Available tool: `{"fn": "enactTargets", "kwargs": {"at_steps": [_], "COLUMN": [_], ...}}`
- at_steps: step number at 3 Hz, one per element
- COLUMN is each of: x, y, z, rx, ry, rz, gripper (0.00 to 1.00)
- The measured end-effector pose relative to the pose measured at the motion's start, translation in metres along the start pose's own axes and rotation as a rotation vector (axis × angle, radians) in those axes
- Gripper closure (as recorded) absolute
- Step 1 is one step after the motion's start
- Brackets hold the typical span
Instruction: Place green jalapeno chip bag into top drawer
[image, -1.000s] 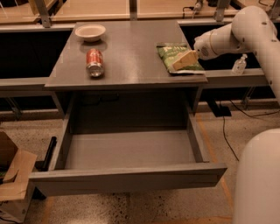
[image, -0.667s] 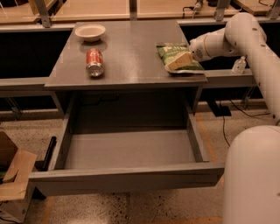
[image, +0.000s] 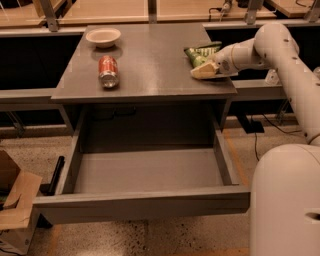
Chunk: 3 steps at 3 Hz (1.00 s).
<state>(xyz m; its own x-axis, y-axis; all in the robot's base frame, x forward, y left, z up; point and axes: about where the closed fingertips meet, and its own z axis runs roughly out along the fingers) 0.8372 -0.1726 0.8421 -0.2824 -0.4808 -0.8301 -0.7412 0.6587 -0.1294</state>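
Camera view. Green jalapeno chip bag (image: 199, 54) is lying near the right edge of the grey table (image: 150, 75). Gripper (image: 204, 71) is reaching in from the right and sitting at the bag's near end; whether it is gripping cannot be told. Top drawer (image: 142, 202) is standing pulled open below the table. Red soda can (image: 108, 71) is lying on the left half of the table. White bowl (image: 103, 36) is sitting behind the can.

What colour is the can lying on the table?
The can is red, camera view; the gripper is at the green chip bag.

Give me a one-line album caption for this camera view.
Robot's gripper at the crinkly green chip bag on a grey table, wide grey drawer open below.
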Motion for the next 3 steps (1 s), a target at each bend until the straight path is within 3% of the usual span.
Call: {"fn": "enactTargets", "kwargs": {"at_steps": [1, 2, 3], "x": [0.000, -0.022, -0.046], "y": [0.002, 0.019, 0.059], "z": [-0.004, -0.023, -0.056], "rx": [0.000, -0.028, -0.105], "ry": [-0.003, -0.024, -0.020], "rz": [-0.009, -0.064, -0.168], "gripper": [0.73, 0.95, 1.00]}}
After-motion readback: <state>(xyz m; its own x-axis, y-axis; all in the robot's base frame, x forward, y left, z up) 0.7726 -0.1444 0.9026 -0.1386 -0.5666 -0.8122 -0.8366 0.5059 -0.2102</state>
